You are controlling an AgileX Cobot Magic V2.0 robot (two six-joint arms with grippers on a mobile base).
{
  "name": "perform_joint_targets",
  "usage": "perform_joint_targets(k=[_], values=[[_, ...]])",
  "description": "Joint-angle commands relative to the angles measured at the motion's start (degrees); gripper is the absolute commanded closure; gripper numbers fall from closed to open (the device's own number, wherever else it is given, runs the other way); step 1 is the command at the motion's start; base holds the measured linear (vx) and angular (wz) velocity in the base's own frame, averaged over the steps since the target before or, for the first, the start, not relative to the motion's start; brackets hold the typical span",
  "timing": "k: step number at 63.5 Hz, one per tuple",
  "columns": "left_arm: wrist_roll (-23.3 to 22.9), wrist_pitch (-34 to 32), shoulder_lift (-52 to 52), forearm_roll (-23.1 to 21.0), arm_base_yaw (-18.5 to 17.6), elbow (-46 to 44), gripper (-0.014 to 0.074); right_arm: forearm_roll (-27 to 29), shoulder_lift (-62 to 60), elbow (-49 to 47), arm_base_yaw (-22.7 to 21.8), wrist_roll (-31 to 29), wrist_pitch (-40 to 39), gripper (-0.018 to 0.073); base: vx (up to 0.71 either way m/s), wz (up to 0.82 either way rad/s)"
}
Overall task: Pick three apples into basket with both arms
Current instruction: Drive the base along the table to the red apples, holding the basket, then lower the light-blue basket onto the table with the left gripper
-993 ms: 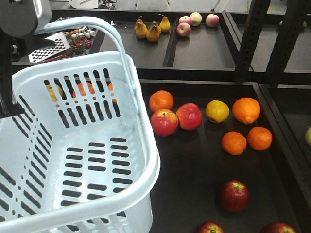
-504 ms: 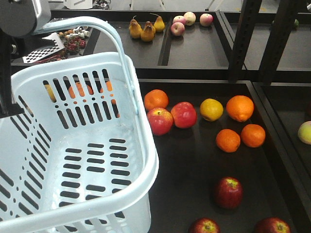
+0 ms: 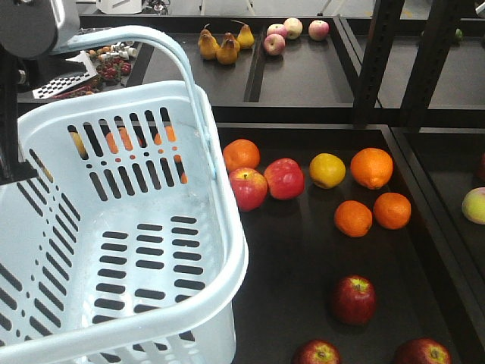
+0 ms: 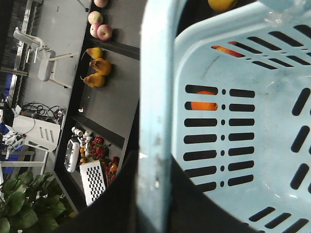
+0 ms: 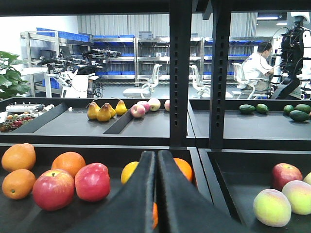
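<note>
Obs.: left pincer (image 4: pixel 155 194) clamped on the handle of the empty basket (image 3: pixel 227 250) at 8 o'clock, right pincer (image 5: pixel 156 160) closed on nothing, three dark apples (image 3: pixel 353 299) on the shelf (image 3: pixel 295 258) at 5 o'clock.

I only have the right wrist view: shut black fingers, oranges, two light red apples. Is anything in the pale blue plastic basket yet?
Observer: No. The front view shows the pale blue slotted plastic basket empty.
Operator: Where are the dark red apples?
Observer: Three dark red apples lie near the front of the black tray; two of them are cut by the frame's lower edge.
Operator: Where is the basket?
Observer: At the front view's left, its hoop handle raised toward the left arm.
</note>
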Motion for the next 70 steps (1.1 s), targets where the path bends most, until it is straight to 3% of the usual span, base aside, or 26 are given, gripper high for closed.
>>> perform_joint_targets(k=[1,58,70], values=[[-0.6,-4.6,-1.4,1.4,-0.1,-1.9,0.0603,0.0,-0.5,0.8,0.0,-0.2,-4.3,0.0568,0.0,0.0],[-0.8,-4.8,-1.3,0.0,-0.1,-1.9,0.0603,0.0,-0.5,0.8,0.0,-0.2,-4.3,0.0568,0.0,0.0],[0.1,-4.4,1.9,7.8,-0.1,-0.3,0.0603,0.0,-0.5,0.8,0.0,-0.2,-4.3,0.0568,0.0,0.0]])
